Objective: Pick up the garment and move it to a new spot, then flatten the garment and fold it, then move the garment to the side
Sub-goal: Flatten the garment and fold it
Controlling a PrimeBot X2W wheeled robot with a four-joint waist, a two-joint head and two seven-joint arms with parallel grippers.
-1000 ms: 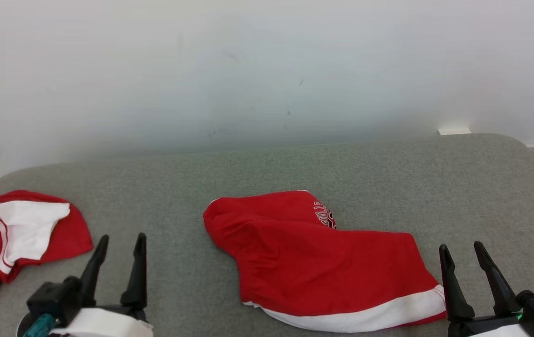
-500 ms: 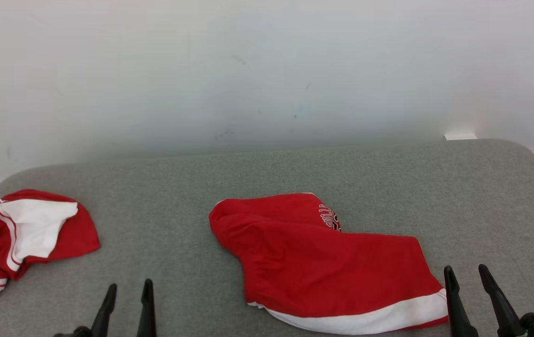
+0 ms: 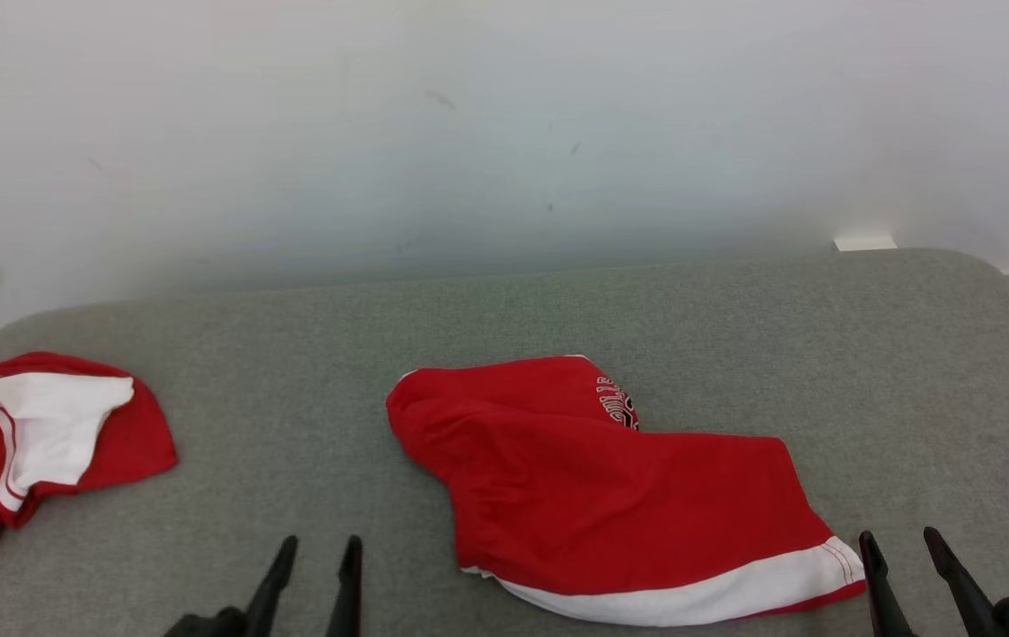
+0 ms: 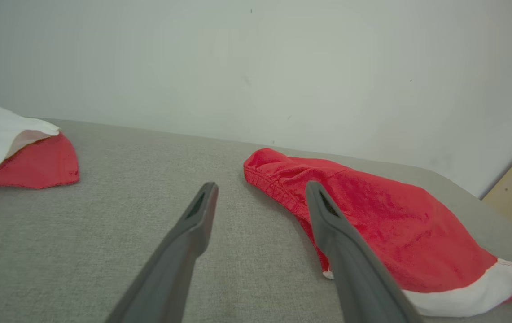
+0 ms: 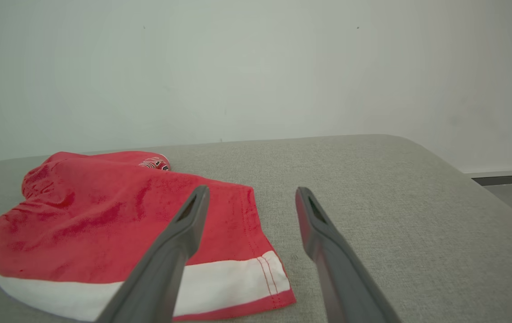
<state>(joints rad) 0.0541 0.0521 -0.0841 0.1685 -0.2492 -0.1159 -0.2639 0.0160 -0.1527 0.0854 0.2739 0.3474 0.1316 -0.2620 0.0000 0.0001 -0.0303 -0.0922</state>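
Observation:
The garment (image 3: 610, 495), red shorts with a white hem band and a printed logo, lies crumpled in the middle of the grey padded table (image 3: 690, 310). My left gripper (image 3: 322, 541) stands open at the near edge, just left of the garment and clear of it. In the left wrist view the left gripper (image 4: 261, 185) points at the garment's (image 4: 372, 215) waistband end. My right gripper (image 3: 898, 533) is open too, just right of the white hem corner. In the right wrist view the right gripper (image 5: 251, 189) hangs over the garment's (image 5: 103, 211) right edge, with nothing between the fingers.
A second red and white garment (image 3: 35, 442) lies bunched at the table's left edge, also seen as a second garment (image 4: 13, 152) in the left wrist view. A pale wall (image 3: 504, 133) rises right behind the table. The table's right corner (image 3: 990, 274) is rounded, with floor beyond.
Both grippers have drawn back toward the near edge, so just their fingers show. The left one has also shifted right, closer to the garment. The garment has not moved.

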